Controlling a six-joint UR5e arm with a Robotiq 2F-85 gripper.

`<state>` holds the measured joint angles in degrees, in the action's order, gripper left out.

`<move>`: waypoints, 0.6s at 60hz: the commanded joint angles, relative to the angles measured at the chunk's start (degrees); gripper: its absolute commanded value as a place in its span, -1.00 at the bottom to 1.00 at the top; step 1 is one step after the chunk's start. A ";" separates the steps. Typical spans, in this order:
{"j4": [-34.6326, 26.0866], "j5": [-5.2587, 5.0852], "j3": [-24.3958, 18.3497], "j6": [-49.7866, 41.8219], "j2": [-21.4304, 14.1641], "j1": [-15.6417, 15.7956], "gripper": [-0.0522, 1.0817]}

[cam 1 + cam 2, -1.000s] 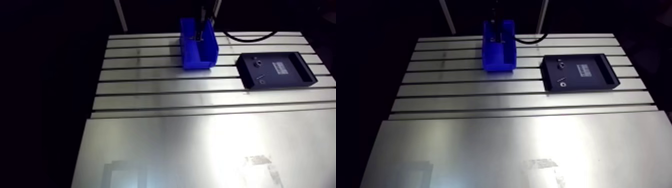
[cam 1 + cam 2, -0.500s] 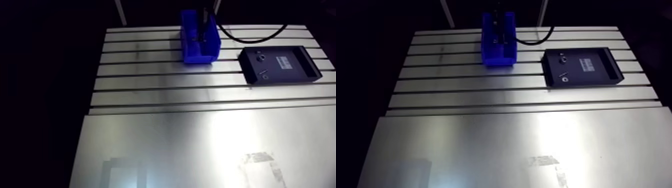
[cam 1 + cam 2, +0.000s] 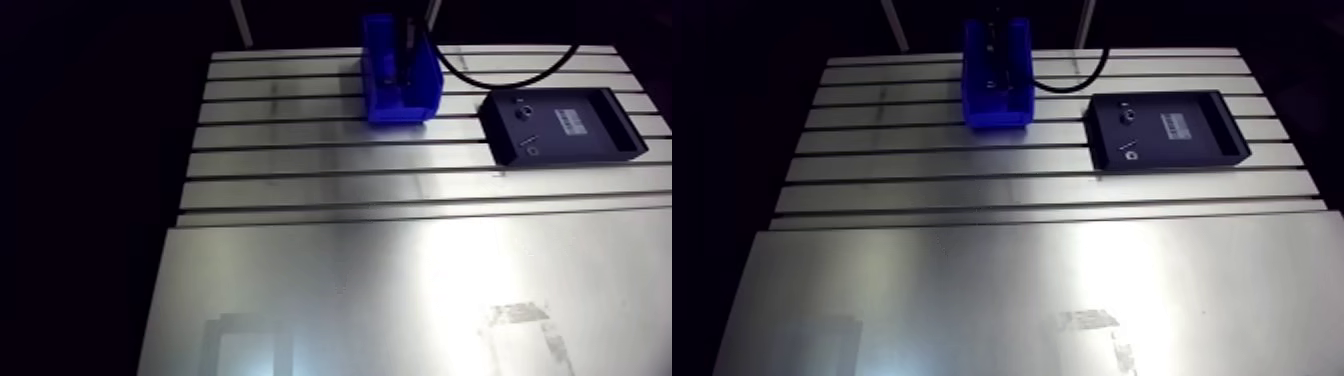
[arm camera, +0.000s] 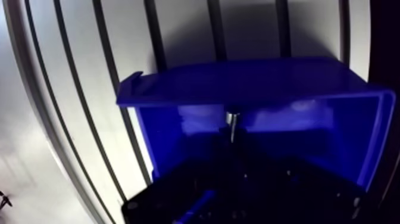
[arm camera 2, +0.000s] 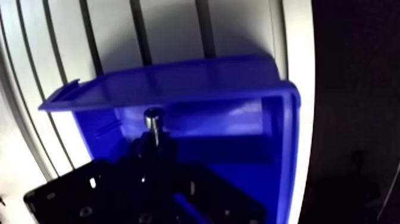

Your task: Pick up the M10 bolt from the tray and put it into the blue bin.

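Pincer (image 5: pixel 153 145) clamped on M10 bolt (image 5: pixel 152 120) inside blue bin (image 5: pixel 178 83).

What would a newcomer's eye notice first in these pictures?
The blue bin at the far side of the slotted table stands out; the end effector reaches into it, shut on the M10 bolt. A black tray with a few small parts lies beside the bin.

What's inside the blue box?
The gripper reaches down into the blue box, holding a shiny bolt. The gripper's dark body covers most of the box floor, so anything lying there cannot be seen.
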<state>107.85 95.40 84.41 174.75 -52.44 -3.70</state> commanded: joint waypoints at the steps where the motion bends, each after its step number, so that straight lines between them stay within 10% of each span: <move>1: 0.04 0.00 0.01 -0.65 0.02 -0.08 0.34; 5: -0.04 -0.16 -0.30 -2.25 -0.06 -0.15 -0.53; 9: 0.19 -0.25 -0.65 -4.14 -0.21 -0.32 -0.88; 36: -2.13 -1.55 -3.24 -4.45 -5.35 0.01 -0.90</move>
<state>107.60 94.43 82.96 170.50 -55.24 -3.90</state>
